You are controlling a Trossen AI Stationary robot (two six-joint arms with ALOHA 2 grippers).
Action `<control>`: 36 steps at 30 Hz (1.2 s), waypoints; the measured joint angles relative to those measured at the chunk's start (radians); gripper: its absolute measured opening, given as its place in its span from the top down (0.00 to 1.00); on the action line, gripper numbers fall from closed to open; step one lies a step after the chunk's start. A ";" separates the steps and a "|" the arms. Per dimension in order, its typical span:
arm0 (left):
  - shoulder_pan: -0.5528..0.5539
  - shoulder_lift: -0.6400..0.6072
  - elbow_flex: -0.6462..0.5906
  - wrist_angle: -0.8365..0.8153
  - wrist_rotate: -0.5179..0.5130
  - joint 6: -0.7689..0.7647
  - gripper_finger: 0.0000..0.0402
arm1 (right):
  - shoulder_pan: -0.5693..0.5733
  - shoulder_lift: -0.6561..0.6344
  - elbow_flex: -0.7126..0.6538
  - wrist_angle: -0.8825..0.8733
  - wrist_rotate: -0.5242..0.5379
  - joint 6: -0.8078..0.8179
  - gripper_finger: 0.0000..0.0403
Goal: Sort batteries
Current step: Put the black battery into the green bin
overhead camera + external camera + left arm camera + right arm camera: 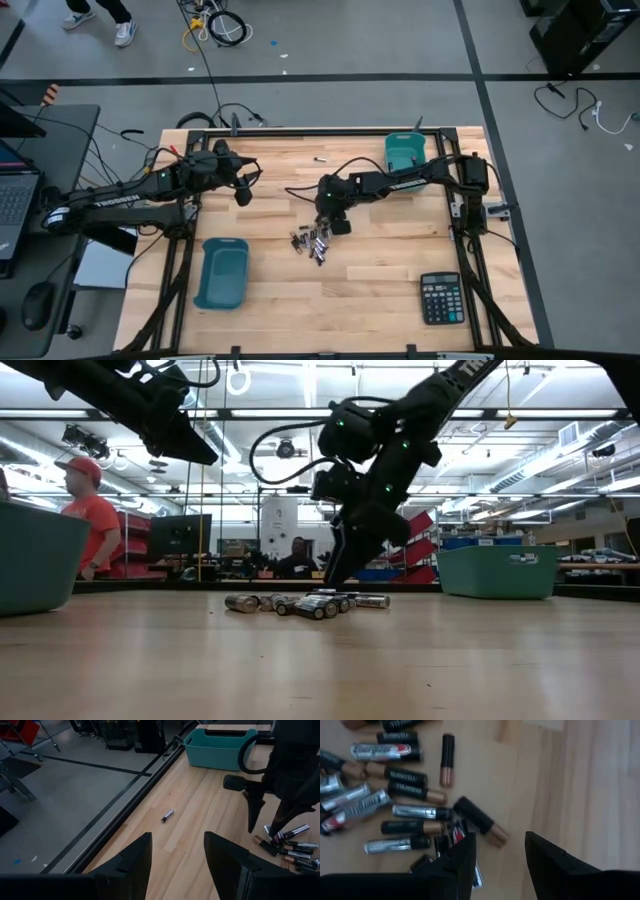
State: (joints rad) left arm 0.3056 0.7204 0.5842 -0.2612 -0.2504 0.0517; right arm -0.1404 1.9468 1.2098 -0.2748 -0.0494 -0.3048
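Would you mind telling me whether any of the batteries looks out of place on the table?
Yes: one stray battery lies alone near the table's far edge, apart from the pile of batteries under the right gripper. The left teal bin looks empty.

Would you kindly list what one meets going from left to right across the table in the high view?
Teal bin → left gripper, jaws open → battery pile → right gripper, jaws open → second teal bin → calculator.

silver battery (380, 751): "Energizer" | black-and-copper battery (402, 775): "DURACELL" | right arm (470, 372): white letters "TR", rest cut off | other battery labels: unreadable
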 joint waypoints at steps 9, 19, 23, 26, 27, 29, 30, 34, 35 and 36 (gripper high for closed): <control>0.000 0.000 0.000 0.004 0.000 0.003 0.55 | -0.020 0.020 -0.019 0.100 -0.031 -0.107 0.61; 0.000 0.013 0.000 0.006 0.000 0.021 0.55 | -0.019 0.024 -0.018 0.094 -0.045 -0.180 0.61; 0.000 0.023 0.000 0.009 0.000 0.023 0.55 | -0.019 0.024 -0.018 0.079 -0.060 -0.212 0.61; 0.000 0.035 -0.001 0.011 0.000 0.023 0.55 | -0.017 0.030 -0.017 0.084 -0.060 -0.228 0.61; 0.000 0.039 -0.001 0.010 0.000 0.023 0.55 | -0.017 0.032 -0.017 0.084 -0.063 -0.230 0.61; 0.000 0.050 -0.001 0.013 0.000 0.023 0.55 | -0.017 0.033 -0.018 0.091 -0.085 -0.230 0.61; 0.000 0.055 -0.001 0.015 0.000 0.023 0.55 | -0.017 0.033 -0.017 0.098 -0.095 -0.231 0.61; 0.000 0.078 -0.001 0.034 0.000 0.023 0.55 | -0.017 0.033 -0.017 0.115 -0.103 -0.235 0.61; 0.000 0.083 -0.001 0.034 0.000 0.024 0.55 | -0.017 0.033 -0.017 0.122 -0.105 -0.237 0.61; 0.000 0.088 -0.001 0.035 0.000 0.026 0.55 | -0.017 0.040 -0.017 0.132 -0.107 -0.240 0.61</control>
State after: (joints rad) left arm 0.3054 0.8085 0.5835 -0.2263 -0.2505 0.0777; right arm -0.1577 1.9873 1.1930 -0.1427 -0.1559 -0.5444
